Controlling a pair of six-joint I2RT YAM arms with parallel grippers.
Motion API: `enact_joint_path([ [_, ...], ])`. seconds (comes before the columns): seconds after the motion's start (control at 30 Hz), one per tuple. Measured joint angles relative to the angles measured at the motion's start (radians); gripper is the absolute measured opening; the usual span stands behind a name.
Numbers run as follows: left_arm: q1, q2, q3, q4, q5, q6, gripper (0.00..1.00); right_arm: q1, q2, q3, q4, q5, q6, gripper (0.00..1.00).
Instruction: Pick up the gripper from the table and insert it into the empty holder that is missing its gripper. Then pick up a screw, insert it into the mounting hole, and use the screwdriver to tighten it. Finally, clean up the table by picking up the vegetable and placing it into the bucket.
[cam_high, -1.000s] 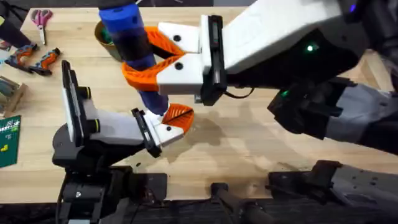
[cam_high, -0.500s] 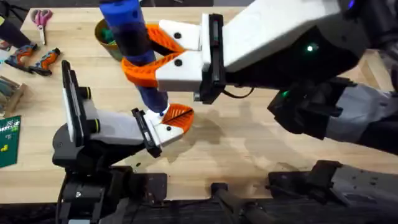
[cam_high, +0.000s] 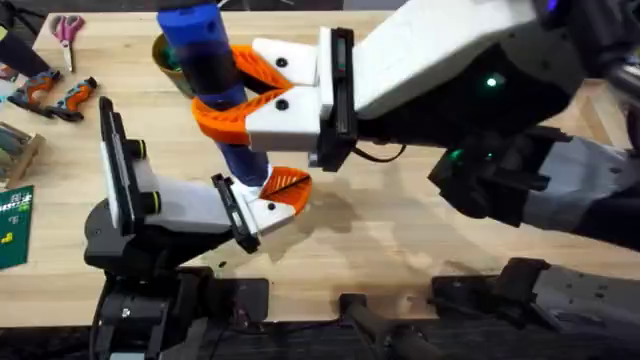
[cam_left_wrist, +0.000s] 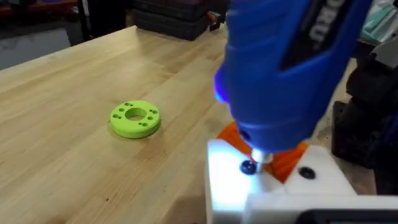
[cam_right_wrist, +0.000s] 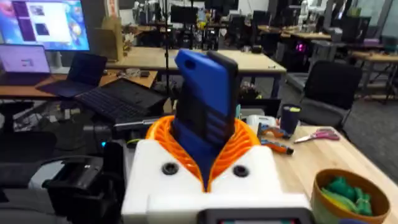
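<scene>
My right gripper (cam_high: 232, 92) reaches across the table, shut on the blue screwdriver (cam_high: 205, 60), which it holds upright between its orange pads (cam_right_wrist: 242, 140). The screwdriver (cam_left_wrist: 292, 68) has its metal tip on a dark screw (cam_left_wrist: 249, 167) in the white holder (cam_left_wrist: 227, 183). That holder is a finger mount of my left gripper (cam_high: 283, 190), whose fingers stand shut. The orange gripper fingertip (cam_left_wrist: 287, 160) sits in that mount. The olive bucket (cam_right_wrist: 323, 202) stands at the table's far side, and the green vegetable (cam_right_wrist: 342, 188) lies inside it.
A lime-green disc with holes (cam_left_wrist: 135, 118) lies on the wood beyond the left gripper. Pink-handled scissors (cam_high: 67, 28) and orange-handled pliers (cam_high: 55, 95) lie at the far left. A green card (cam_high: 14, 228) sits on the left edge.
The right arm and the screwdriver have shifted very slightly to the left. The left arm has not moved.
</scene>
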Motion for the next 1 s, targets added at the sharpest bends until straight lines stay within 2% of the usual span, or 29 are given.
enact_joint_path([
  [0.23, 0.0, 0.0, 0.0, 0.0, 0.0, 0.0, 0.004, 0.0, 0.0, 0.0, -0.014, 0.003, -0.015, 0.028],
  [0.5, 0.0, 0.0, 0.0, 0.0, 0.0, 0.0, 0.004, 0.0, 0.0, 0.0, 0.057, 0.004, -0.015, 0.028],
  [1.0, 0.0, 0.0, 0.0, 0.0, 0.0, 0.0, 0.004, 0.0, 0.0, 0.0, -0.002, 0.004, -0.024, 0.028],
])
